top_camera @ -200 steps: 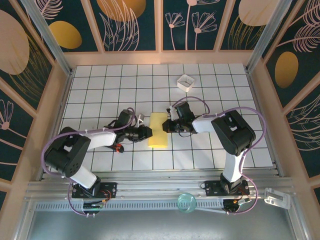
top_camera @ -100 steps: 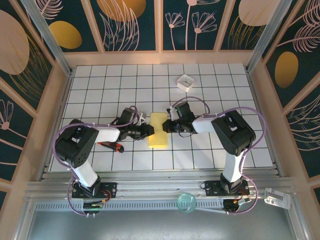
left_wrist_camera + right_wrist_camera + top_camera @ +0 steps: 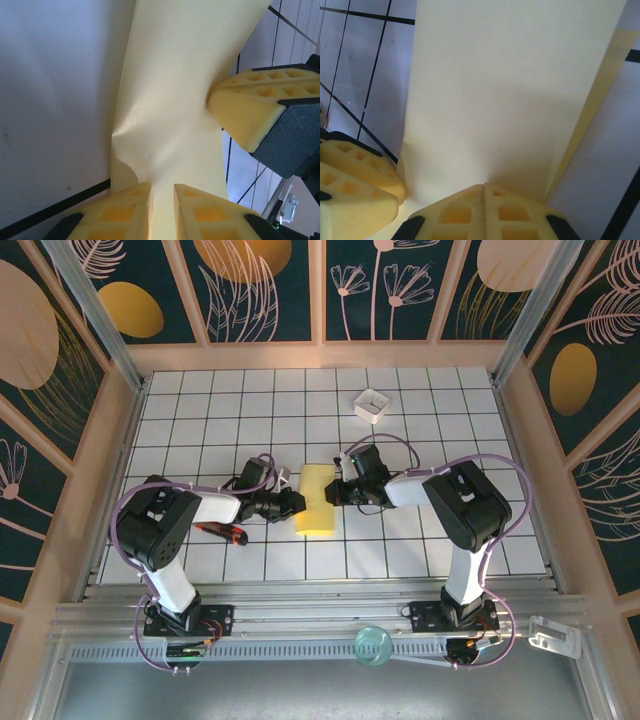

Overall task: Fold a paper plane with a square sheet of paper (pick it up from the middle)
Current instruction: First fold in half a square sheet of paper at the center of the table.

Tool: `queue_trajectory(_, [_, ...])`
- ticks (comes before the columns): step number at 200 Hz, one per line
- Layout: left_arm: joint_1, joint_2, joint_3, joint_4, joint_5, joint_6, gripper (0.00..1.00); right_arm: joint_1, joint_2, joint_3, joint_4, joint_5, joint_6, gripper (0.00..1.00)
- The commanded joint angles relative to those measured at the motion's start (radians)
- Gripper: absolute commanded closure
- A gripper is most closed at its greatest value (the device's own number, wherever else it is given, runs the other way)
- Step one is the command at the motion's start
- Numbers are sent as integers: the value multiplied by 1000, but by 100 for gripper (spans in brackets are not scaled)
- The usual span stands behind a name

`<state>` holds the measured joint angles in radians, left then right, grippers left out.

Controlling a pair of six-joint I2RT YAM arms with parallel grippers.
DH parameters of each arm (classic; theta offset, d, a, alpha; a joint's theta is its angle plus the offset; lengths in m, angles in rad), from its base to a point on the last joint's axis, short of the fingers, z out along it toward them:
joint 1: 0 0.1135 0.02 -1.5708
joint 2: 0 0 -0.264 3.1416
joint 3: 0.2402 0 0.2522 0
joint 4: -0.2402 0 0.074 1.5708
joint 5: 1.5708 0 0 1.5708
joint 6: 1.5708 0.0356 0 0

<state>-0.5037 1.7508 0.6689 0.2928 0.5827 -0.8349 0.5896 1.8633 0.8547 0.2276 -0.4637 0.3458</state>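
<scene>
Yellow sheet (image 3: 318, 502) clamped by right end effector (image 3: 485, 192); left end effector (image 3: 162, 195) barely parted.

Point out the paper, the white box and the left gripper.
paper (image 3: 316, 506): top view, sheet's middle.
white box (image 3: 372, 404): top view, its middle.
left gripper (image 3: 162, 192): left wrist view, between fingertips.

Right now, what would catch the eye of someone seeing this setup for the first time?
The yellow sheet of paper, folded into a strip in the middle of the table, with the left gripper and right gripper meeting it from either side. In the right wrist view the fingers are shut at its edge. A white box sits farther back.
</scene>
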Motion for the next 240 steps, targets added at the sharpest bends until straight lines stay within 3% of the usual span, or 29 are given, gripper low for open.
queue_trajectory(1, [11,13,-40,-84,-48,49,82,-17,13,-30,-180,75,-6,100])
queue_trajectory(26, [14,25,-55,-114,-46,79,87,-17,-24,23,-179,39,17,100])
queue_trajectory(52, [15,43,-57,-145,-46,110,93,-17,-58,84,-173,-31,48,92])
queue_trajectory(101, [16,70,-52,-170,-46,140,98,2,-48,116,-56,-170,163,89])
queue_trajectory(240, [16,120,-11,-296,-115,239,100,106,141,280,-112,-131,199,96])
